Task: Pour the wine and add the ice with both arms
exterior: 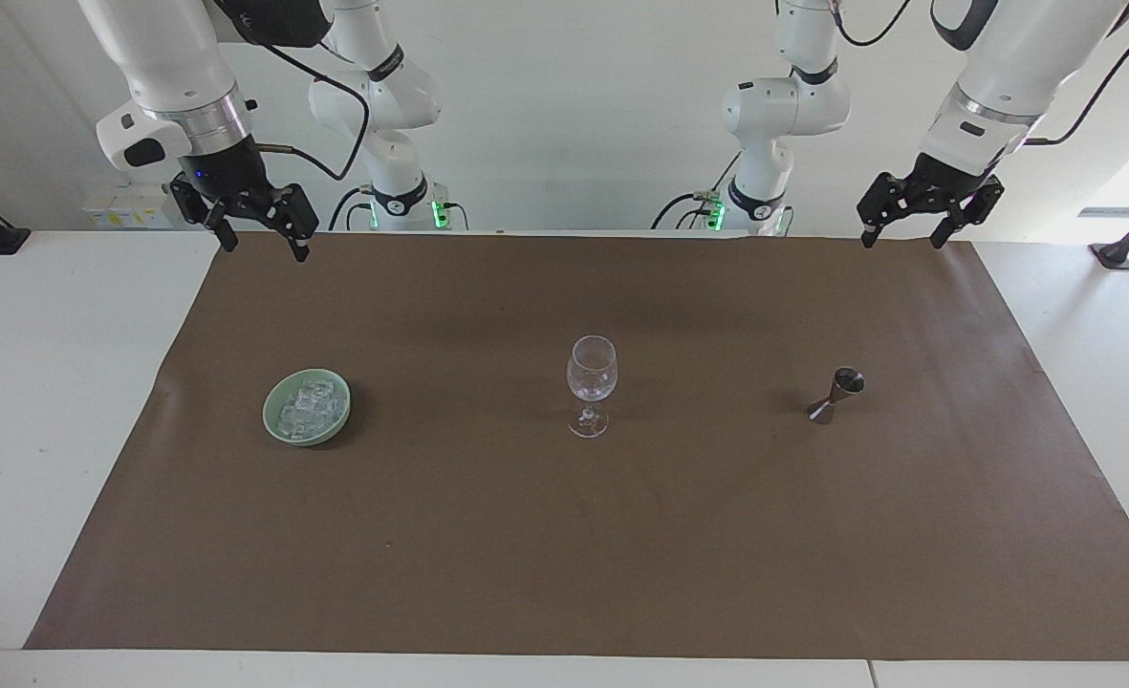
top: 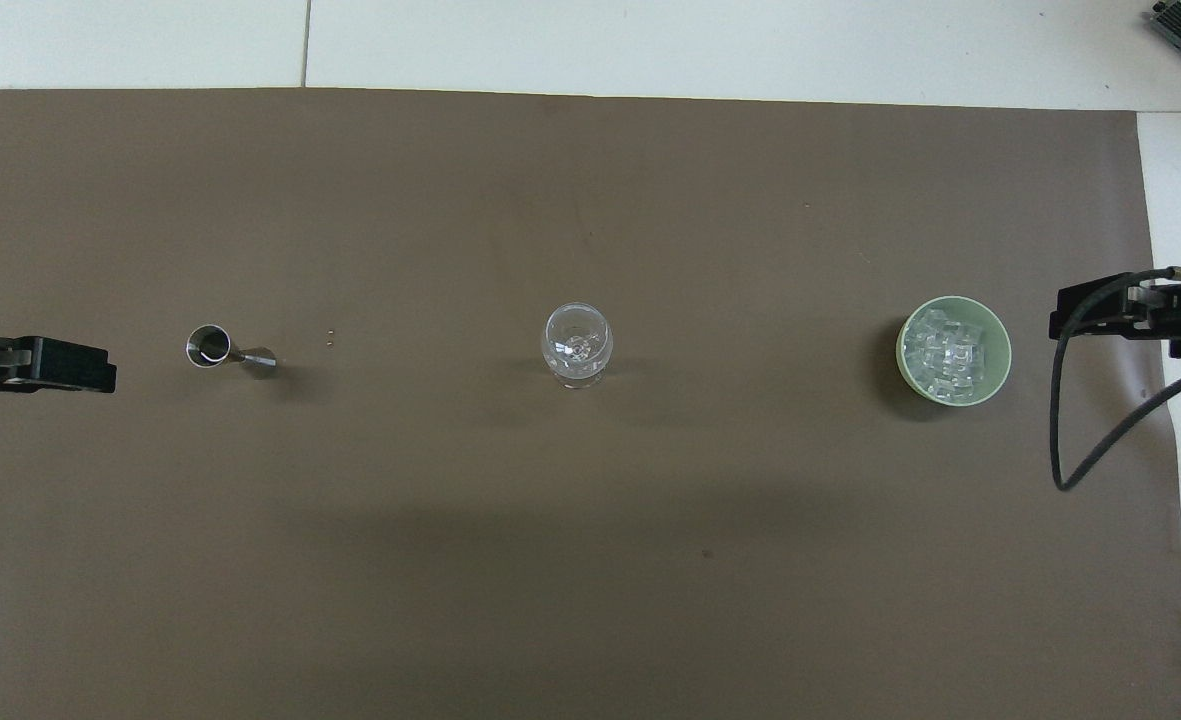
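Both grippers hang raised with fingers apart, holding nothing. Three items stand in a row across the brown mat (exterior: pixel 621 554): jigger (exterior: pixel 835 395) toward the left arm's end, wine glass (exterior: pixel 591 385) mid-table, ice (exterior: pixel 309 406) in a green bowl (exterior: pixel 275 428) toward the right arm's end. Left gripper (exterior: pixel 899 237) is the closer one to the jigger, right gripper (exterior: pixel 260 241) to the ice; judged reach for each: down and away from the robots.

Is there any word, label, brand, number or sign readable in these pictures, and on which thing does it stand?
None can be read.
Wine glass, metal jigger, green bowl of ice, brown mat: no print visible.
Left gripper and right gripper: no readable marking.
Pale boxes at the wall: any marks are too small to read.
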Tool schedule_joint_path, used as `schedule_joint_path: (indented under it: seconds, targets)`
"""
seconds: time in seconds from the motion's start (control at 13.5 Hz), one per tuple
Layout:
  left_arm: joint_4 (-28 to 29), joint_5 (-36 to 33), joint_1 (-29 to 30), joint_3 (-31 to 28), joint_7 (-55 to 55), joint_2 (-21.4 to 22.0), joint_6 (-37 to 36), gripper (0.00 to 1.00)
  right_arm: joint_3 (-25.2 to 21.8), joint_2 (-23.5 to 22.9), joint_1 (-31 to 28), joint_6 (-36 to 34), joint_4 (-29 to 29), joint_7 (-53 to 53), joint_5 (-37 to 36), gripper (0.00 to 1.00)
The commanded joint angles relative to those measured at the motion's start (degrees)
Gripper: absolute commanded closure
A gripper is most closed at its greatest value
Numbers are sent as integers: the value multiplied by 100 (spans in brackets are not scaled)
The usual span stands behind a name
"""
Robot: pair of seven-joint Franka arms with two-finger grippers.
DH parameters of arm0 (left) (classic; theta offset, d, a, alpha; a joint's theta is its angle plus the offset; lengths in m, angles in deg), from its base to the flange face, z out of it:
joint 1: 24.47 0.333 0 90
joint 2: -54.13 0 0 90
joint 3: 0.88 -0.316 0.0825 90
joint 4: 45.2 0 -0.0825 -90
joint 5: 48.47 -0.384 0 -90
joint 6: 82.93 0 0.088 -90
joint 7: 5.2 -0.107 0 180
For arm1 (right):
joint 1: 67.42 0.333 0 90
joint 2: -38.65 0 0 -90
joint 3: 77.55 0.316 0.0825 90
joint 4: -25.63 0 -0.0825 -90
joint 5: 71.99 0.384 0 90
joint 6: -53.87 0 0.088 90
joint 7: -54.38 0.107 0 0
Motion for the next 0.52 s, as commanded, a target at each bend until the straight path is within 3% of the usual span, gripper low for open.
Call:
schedule_joint_path:
  seconds: [0.0, 0.44]
  targets:
    - [132, 8, -56, -49, 307, 77, -21, 0, -22, 107, 12, -34, -112, -143, -24, 0]
    - [123, 122, 154, -75, 929, -168, -284, 0, -22, 107, 12, -34, -112, -152, -24, 0]
